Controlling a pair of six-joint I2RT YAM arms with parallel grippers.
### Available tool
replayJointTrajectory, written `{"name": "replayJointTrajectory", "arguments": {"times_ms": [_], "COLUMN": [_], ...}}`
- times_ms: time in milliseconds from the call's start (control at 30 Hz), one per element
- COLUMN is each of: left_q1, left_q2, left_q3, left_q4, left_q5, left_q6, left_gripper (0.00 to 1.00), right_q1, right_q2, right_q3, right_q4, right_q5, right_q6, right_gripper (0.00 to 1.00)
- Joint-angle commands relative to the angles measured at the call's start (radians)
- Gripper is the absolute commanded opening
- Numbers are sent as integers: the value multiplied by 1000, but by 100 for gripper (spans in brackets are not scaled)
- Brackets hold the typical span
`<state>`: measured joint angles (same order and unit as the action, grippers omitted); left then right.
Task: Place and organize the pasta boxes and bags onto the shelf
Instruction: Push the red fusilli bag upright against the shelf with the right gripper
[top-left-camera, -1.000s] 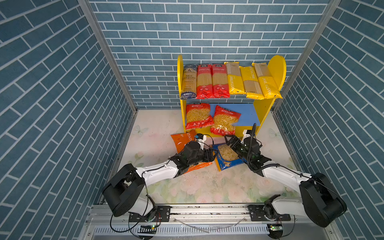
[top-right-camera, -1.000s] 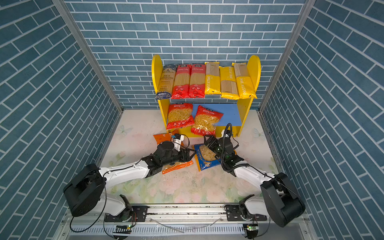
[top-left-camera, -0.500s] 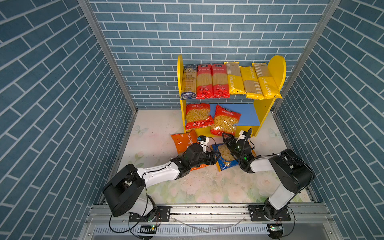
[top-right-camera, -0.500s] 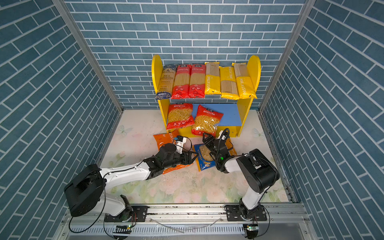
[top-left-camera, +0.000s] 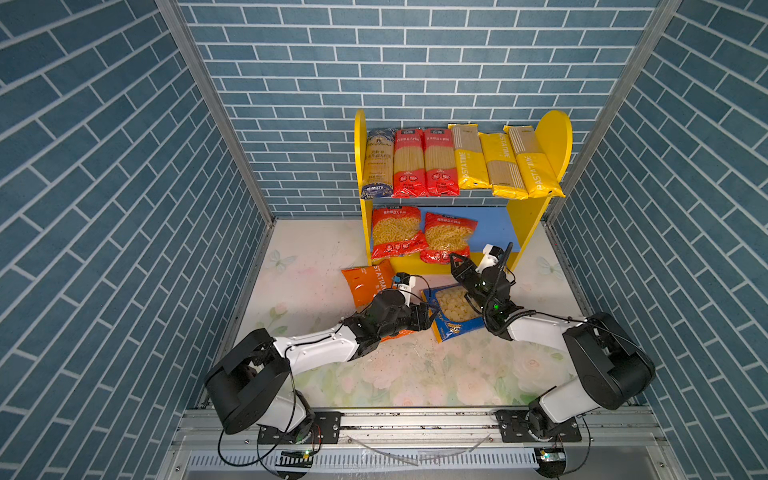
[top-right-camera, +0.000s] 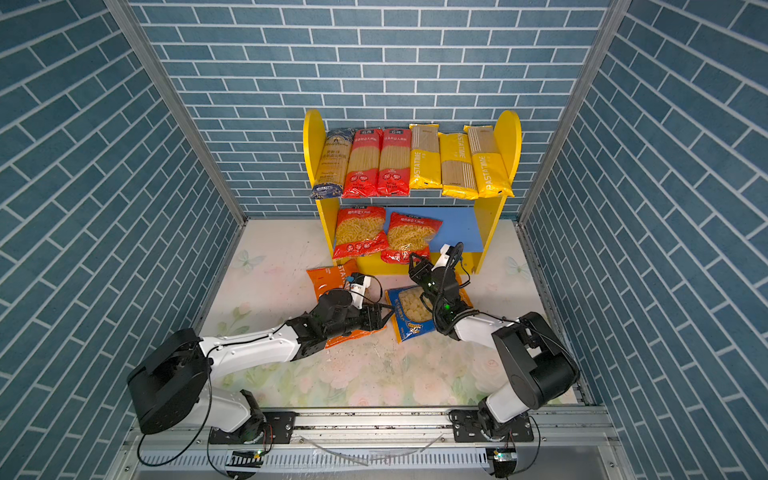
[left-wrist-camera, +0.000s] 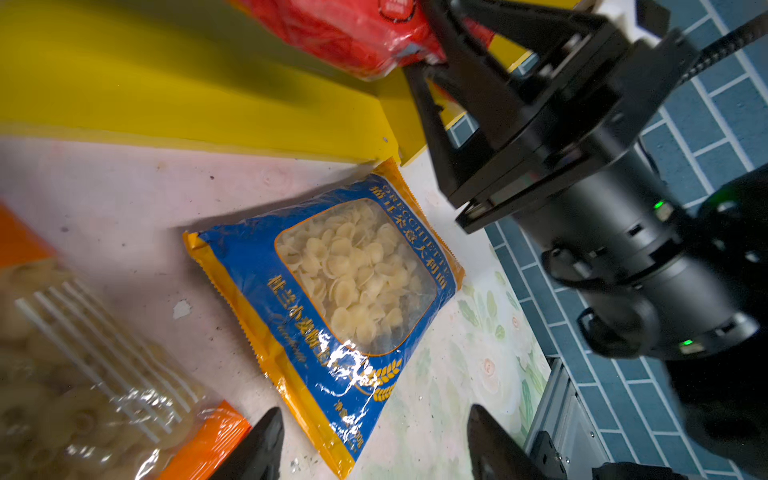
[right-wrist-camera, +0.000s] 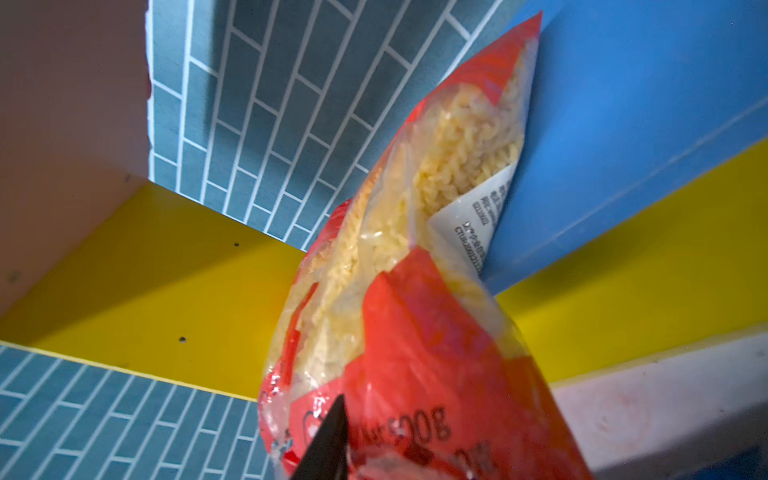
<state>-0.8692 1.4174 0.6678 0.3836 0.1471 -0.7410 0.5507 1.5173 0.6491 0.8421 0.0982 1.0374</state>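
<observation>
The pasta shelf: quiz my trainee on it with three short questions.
1. True or false: six long spaghetti packs lie on the upper board of the shelf.
2. Which two bags lie on the floral mat? A: orange bag and blue-yellow bag; B: green and white; C: black and pink.
3. Which hand stands open at the blue-yellow bag?
Key: 1 true; 2 A; 3 left hand.

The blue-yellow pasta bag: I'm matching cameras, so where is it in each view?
In a top view: blue-yellow bag lying in front of the shelf.
In a top view: same place.
Left wrist: centre of picture.
Right wrist: not in it.
Shared landmark: tilted red bag on the shelf.
</observation>
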Motion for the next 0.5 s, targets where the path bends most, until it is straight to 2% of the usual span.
{"name": "replayJointTrajectory", "arguments": {"times_ms": [0,300,467], "left_q1": [2,21,21], "left_q2": [-95,-166,-161], "left_q3": [-31,-75,-86], "left_q4": [-49,-91,-74], "left_q5": [-64,-90,-95], "left_q6": [48,62,51], "left_gripper": [71,73,73], "right_q1": [-5,-53,-137], "right_q2": [-67,-79,-45], "right_q3": [87,170,236], "right_q4": [-70,-204,-316], "right_q5": [12,-33,-124], "right_q6": [-94,-131,-151], "right_gripper": [30,20,14]}}
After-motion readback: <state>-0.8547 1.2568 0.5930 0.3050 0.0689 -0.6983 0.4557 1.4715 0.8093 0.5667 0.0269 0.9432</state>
